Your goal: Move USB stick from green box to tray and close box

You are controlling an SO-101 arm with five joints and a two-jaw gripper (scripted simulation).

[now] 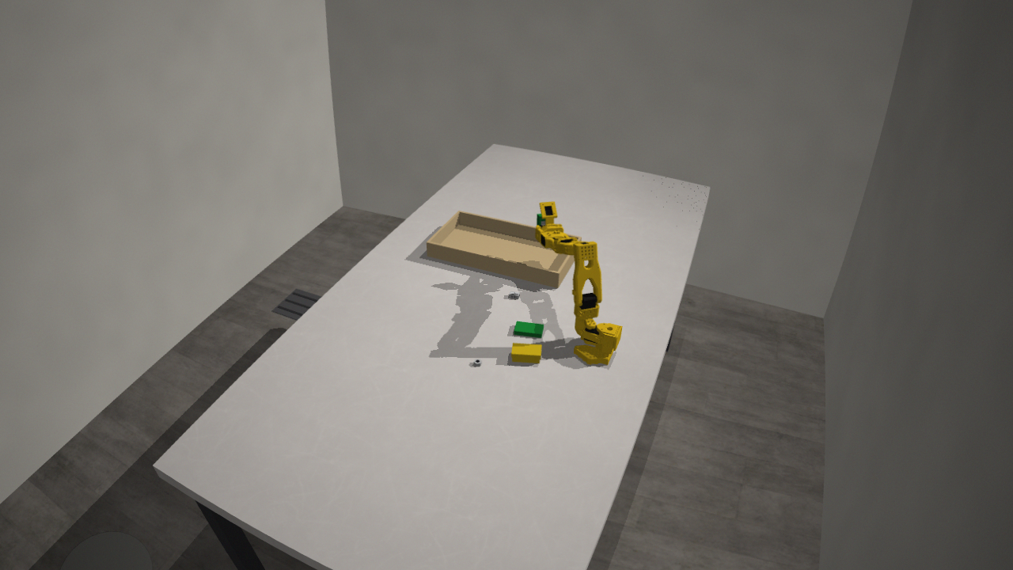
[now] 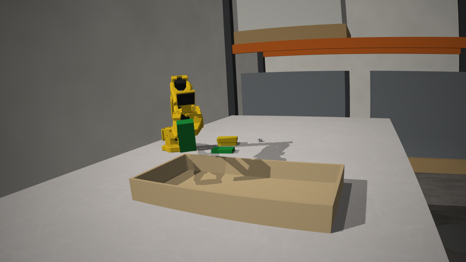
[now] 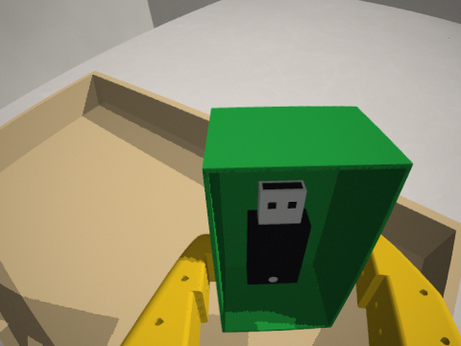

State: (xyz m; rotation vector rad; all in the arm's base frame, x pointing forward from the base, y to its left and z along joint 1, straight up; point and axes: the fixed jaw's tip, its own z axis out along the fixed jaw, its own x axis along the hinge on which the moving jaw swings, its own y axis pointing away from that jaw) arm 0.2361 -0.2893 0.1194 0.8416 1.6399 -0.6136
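My gripper [image 1: 544,225] [image 2: 186,123] [image 3: 288,302] is shut on the green box base [image 1: 538,220] [image 2: 186,137] [image 3: 295,135]. The base has no lid and is tipped on its side, with its open side facing the wrist camera. The black USB stick [image 3: 279,240] with a silver plug lies inside it against the bottom. The base hangs over the tray's near end, by the corner closest to the arm. The tan tray [image 1: 495,267] [image 2: 228,202] [image 3: 64,199] holds nothing. The green lid [image 1: 528,328] [image 2: 222,149] lies flat on the table near the arm's base.
A closed yellow box [image 1: 526,352] [image 2: 226,140] stands beside the green lid. A small grey nut-like piece [image 1: 476,362] [image 2: 259,140] lies left of the yellow box. A second small grey piece [image 1: 513,294] lies in front of the tray. The arm's base [image 1: 598,343] [image 2: 169,140] stands by the table's right edge.
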